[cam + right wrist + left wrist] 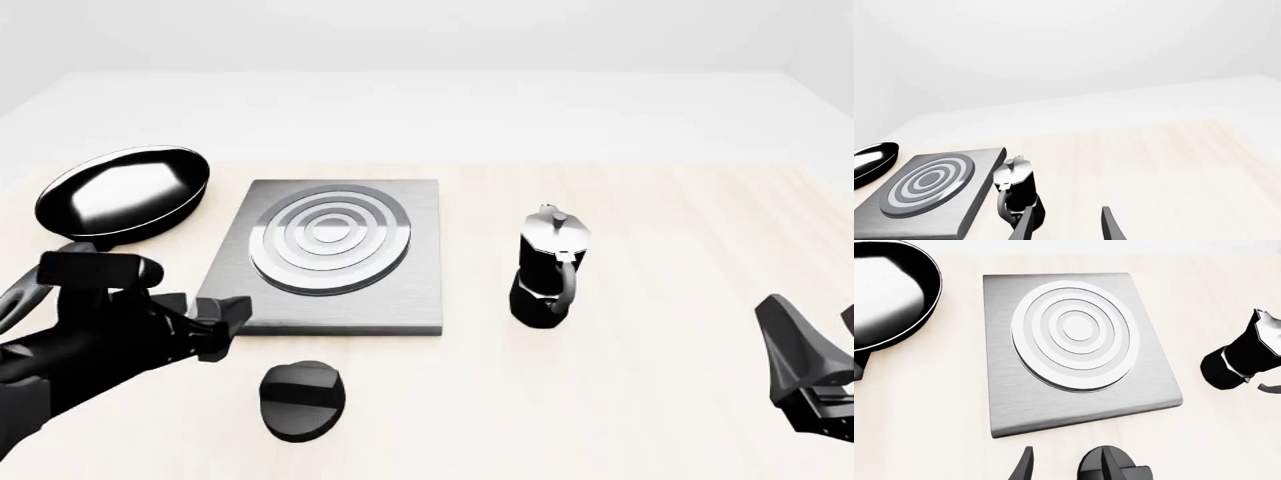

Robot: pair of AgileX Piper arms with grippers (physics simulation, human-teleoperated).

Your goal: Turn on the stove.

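Note:
The stove (334, 255) is a flat brushed-grey slab with raised silver rings, left of the table's middle; it also shows in the left wrist view (1074, 347) and right wrist view (927, 192). Its black round knob (303, 398) with a ridge lies on the table just in front of the slab. My left gripper (218, 327) is open and empty, hovering left of the knob and a little above it. In the left wrist view the knob (1104, 463) sits by the open left gripper (1081, 467). My right gripper (821, 345) is open and empty at the front right, and shows in its own wrist view (1066, 225).
A black frying pan (123, 192) sits left of the stove, also in the left wrist view (887, 305). A black-and-silver moka pot (547, 268) stands right of the stove, also in the left wrist view (1241, 357) and right wrist view (1017, 192).

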